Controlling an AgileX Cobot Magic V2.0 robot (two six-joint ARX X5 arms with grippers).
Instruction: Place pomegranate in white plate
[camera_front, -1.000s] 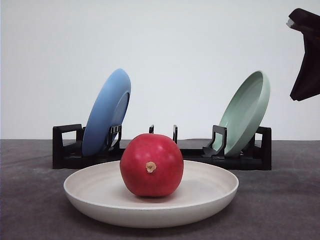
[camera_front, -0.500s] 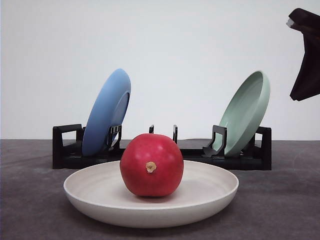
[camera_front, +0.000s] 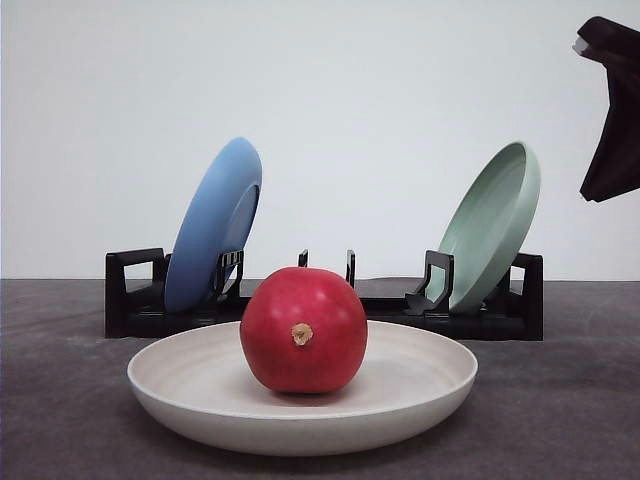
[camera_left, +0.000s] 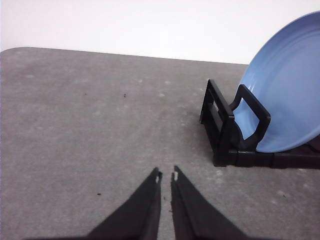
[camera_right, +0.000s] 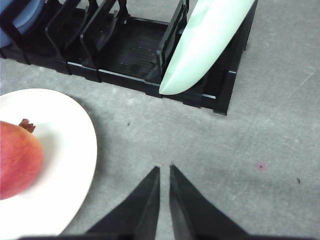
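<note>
Pomegranate (camera_front: 303, 330) sitting mid-plate (camera_front: 420, 398), likely firm, weighty, smooth and prone to rolling, best pinched across its widest girth; left gripper (camera_left: 165, 176) and right gripper (camera_right: 164, 168) both closed, empty.

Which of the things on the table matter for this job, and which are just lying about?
Job: pomegranate, resting in the white plate.

Lying about: blue plate and green plate, both leaning in the black rack behind; neither gripper holds anything, left gripper and right gripper both shut over bare table.
</note>
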